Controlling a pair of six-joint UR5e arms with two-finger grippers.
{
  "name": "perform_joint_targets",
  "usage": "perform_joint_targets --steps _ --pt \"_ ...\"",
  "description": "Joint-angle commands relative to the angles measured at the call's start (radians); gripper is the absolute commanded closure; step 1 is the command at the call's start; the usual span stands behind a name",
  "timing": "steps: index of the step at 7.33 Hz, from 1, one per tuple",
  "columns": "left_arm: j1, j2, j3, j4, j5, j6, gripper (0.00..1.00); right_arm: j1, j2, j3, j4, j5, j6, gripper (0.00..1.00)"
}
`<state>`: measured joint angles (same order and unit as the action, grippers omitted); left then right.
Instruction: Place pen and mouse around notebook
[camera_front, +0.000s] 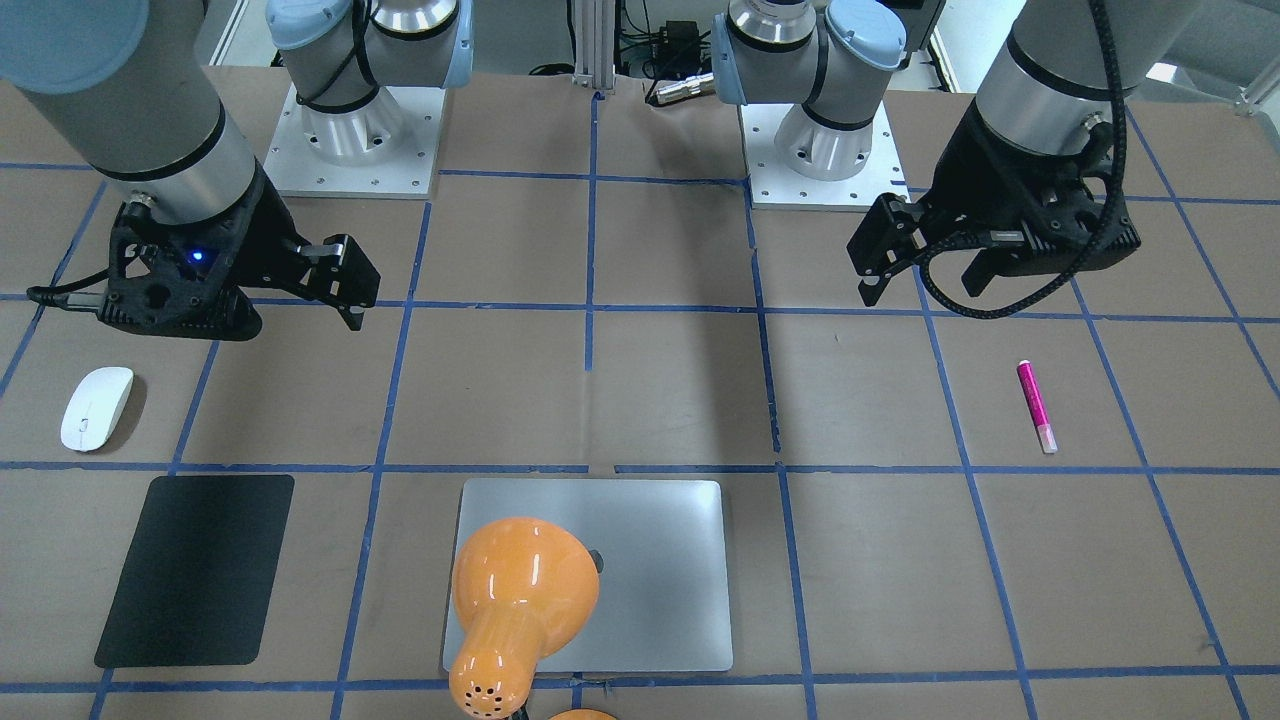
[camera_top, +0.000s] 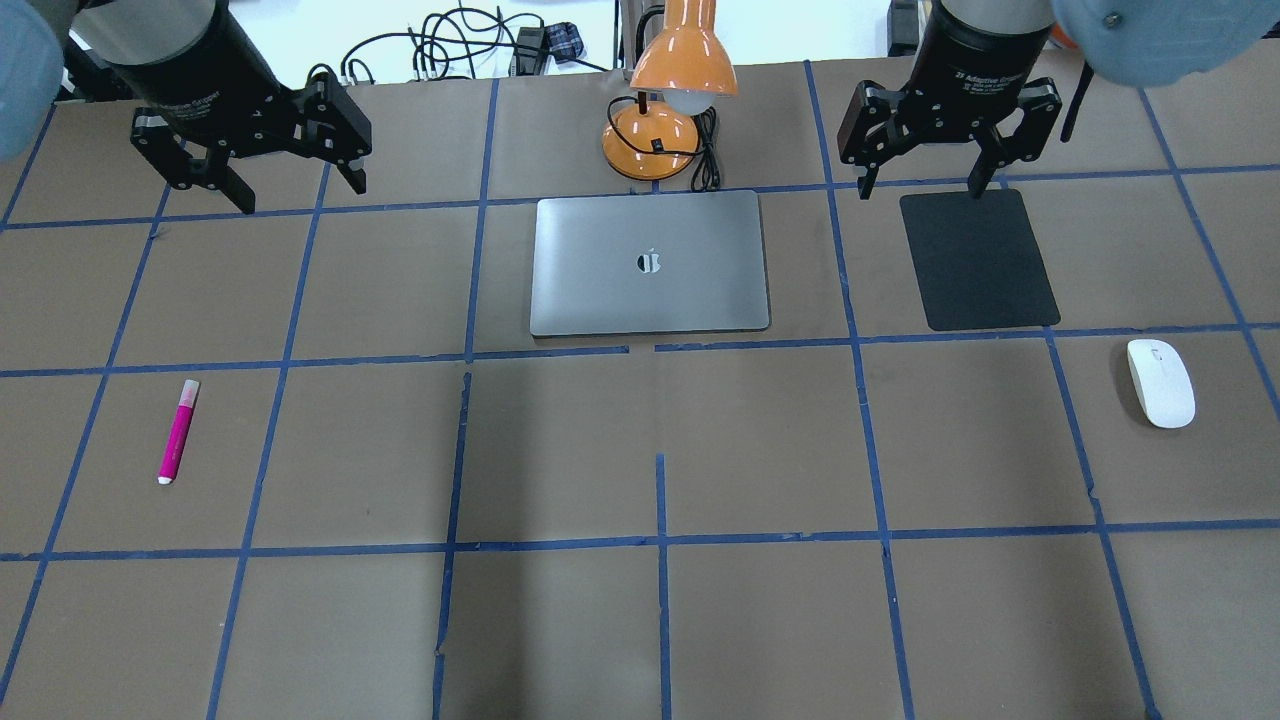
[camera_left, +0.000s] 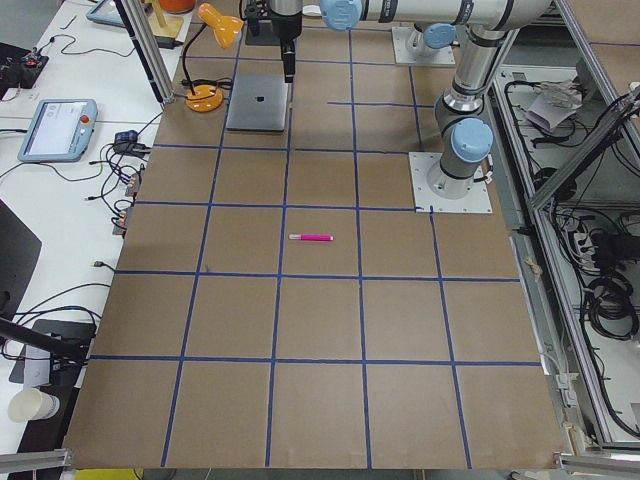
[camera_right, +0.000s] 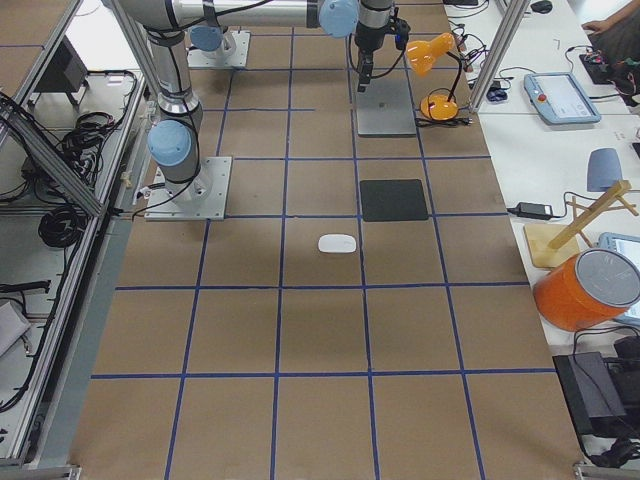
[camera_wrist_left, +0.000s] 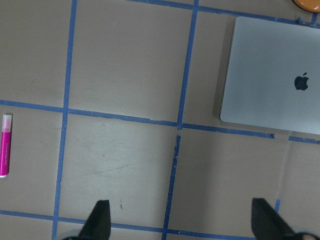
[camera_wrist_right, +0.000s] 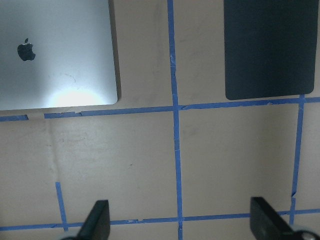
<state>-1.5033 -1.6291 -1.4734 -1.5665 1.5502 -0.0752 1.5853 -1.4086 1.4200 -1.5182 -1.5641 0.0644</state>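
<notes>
The magenta pen (camera_top: 178, 430) lies flat on the brown table's left side, also seen as the pen (camera_front: 1036, 406) and at the left wrist view's edge (camera_wrist_left: 5, 152). The white mouse (camera_top: 1161, 382) rests far right, near the mouse-side black mat. The silver notebook (camera_top: 600, 285) lies shut at the middle back. My left gripper (camera_top: 300, 195) hangs open and empty above the back left, well away from the pen. Open and empty too, my right gripper (camera_top: 918, 188) hovers over bare table by the mat's front left corner.
A black mat (camera_top: 980, 260) lies between notebook and mouse. An orange desk lamp (camera_top: 665, 90) stands behind the notebook, its shade facing the lid (camera_front: 520, 590). Blue tape lines grid the table.
</notes>
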Motion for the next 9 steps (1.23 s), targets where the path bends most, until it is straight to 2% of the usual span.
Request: perform_joint_targets --steps 1,2,3,4,5,6,7,8,9 --pt "0.000 0.000 -0.001 0.000 0.001 0.000 0.00 0.001 -0.006 0.002 0.003 -0.001 -0.002 0.00" --pt "0.000 0.000 -0.001 0.000 0.001 0.000 0.00 -0.010 0.005 0.013 0.004 -0.014 -0.020 0.00" --pt "0.000 0.000 -0.001 0.000 0.002 0.000 0.00 -0.055 0.005 0.020 0.010 -0.072 -0.034 0.00" --pt "0.008 0.000 -0.008 0.008 0.002 0.002 0.00 -0.155 0.011 0.031 0.013 -0.105 -0.134 0.00" --pt "0.037 0.006 -0.016 0.019 0.002 0.024 0.00 -0.294 0.010 0.115 -0.014 -0.097 -0.305 0.00" --pt "0.111 0.008 -0.028 0.011 0.002 0.132 0.00 -0.411 0.010 0.207 -0.136 -0.097 -0.431 0.00" --pt "0.214 0.005 -0.078 0.022 -0.004 0.293 0.00 -0.471 0.016 0.294 -0.281 -0.100 -0.571 0.00" --pt "0.320 -0.003 -0.161 0.107 -0.007 0.459 0.00 -0.538 0.046 0.369 -0.412 -0.109 -0.615 0.00" --pt "0.397 -0.012 -0.273 0.240 -0.007 0.586 0.00 -0.601 0.077 0.420 -0.491 -0.106 -0.688 0.00"
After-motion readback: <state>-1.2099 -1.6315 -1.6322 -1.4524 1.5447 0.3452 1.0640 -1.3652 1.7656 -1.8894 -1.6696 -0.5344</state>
